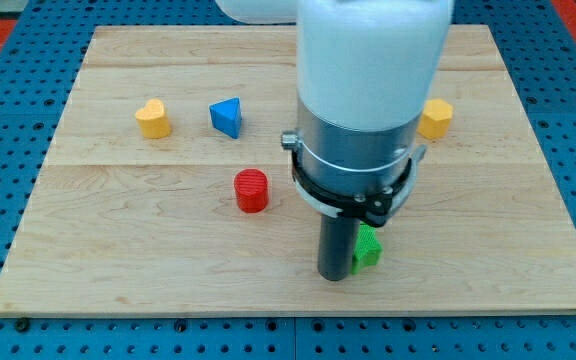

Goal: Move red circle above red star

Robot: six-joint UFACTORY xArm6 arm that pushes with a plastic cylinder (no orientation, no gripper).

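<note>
Approaching stage, I judge: my tip (335,277), a gripless tool touching the green block (368,246), must circle to the red circle (251,190) mid-counter (118,250); no red star shows.

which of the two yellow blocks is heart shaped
The yellow heart at the view's left, beside the blue block. The other yellow block, at the right, looks faceted, not notched.

White arm upright, dark rod below — my tip (334,277) on board
</note>
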